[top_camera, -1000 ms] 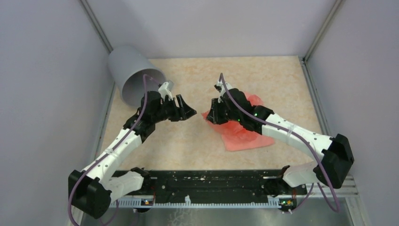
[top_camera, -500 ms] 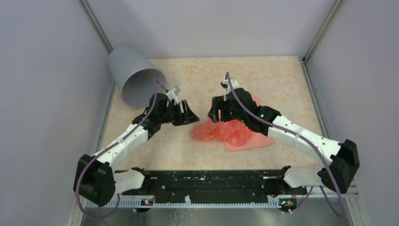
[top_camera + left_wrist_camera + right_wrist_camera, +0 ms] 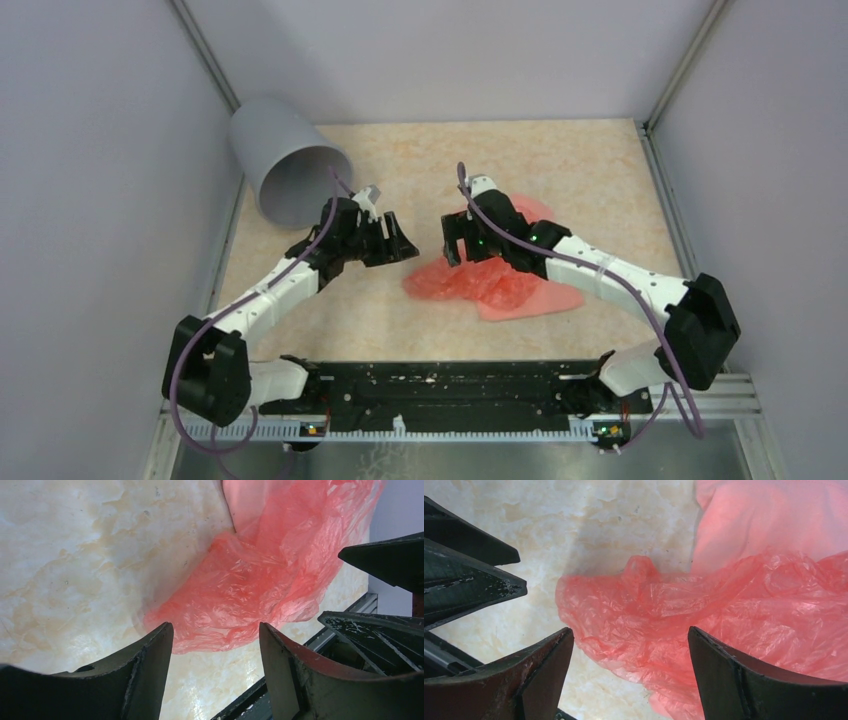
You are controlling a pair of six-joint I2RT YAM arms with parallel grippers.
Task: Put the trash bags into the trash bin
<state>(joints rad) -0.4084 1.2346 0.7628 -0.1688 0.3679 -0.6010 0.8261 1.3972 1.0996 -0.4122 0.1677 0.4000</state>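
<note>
Loosely crumpled, the bags [image 3: 482, 284] are spread on the table [image 3: 560, 170] right of centre, well apart from the bin [image 3: 270, 150], which is tipped on its side at the far left. The right gripper [image 3: 458, 250] is held wide above them, gripping nothing. The left gripper [image 3: 402, 243] is likewise spread wide and empty, near their left edge.

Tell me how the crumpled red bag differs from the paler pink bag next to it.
The crumpled red bag is bunched and wrinkled; the paler pink bag lies flat and smooth. The red one is deeper in colour and partly covers the pink one's edge. Both are thin plastic film lying on the table.
</note>
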